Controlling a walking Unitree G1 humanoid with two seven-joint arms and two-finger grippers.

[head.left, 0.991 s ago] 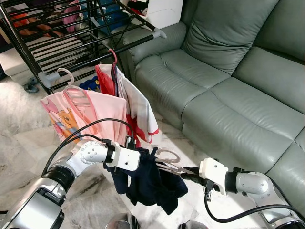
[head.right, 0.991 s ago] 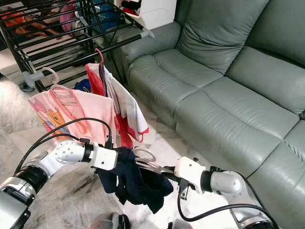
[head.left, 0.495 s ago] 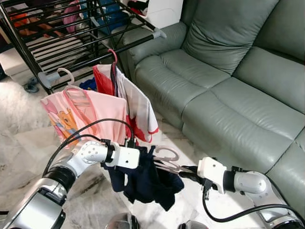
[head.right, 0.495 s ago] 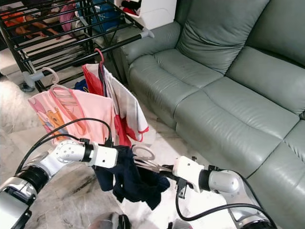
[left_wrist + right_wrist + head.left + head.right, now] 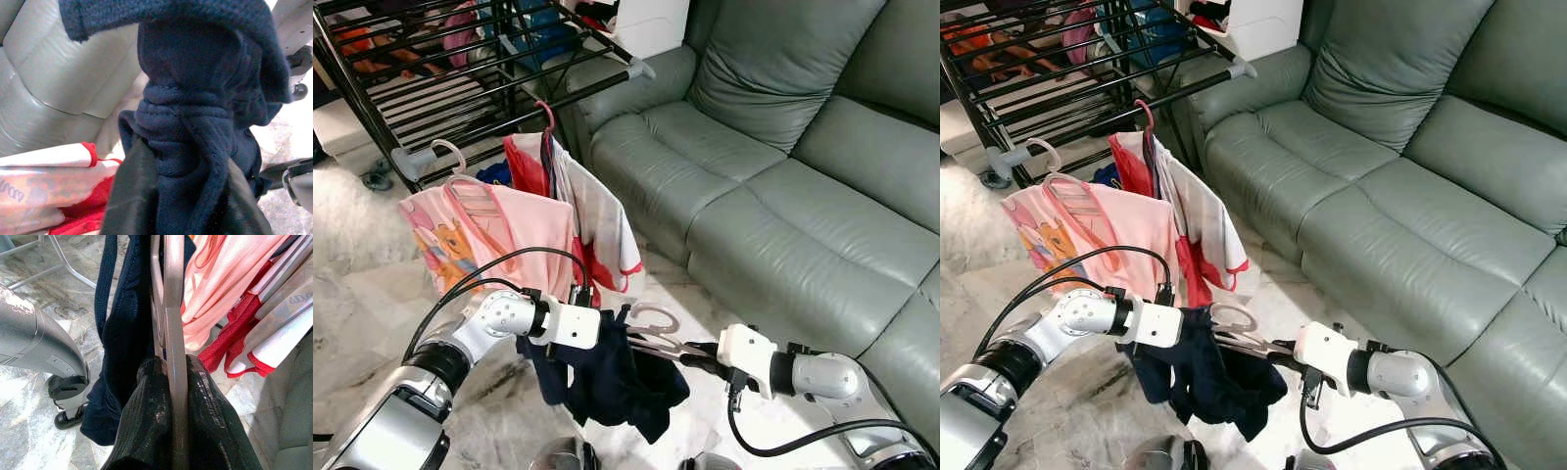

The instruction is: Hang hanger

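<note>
A grey hanger with a dark navy garment on it is held low between my two arms, in front of the sofa. My right gripper is shut on the hanger's arm; in the right wrist view the fingers pinch the pale hanger bar. My left gripper is shut on the navy garment, bunched between its fingers. The black drying rack stands behind, with a pink shirt and a red and white garment hanging from its front bar.
A grey-green leather sofa runs along the right. Clothes lie behind and below the rack's bars. A white box stands behind the sofa arm. Marble floor lies below.
Both arms have shifted slightly; the navy garment has sagged a little lower and to the left. Both grips are unchanged.
</note>
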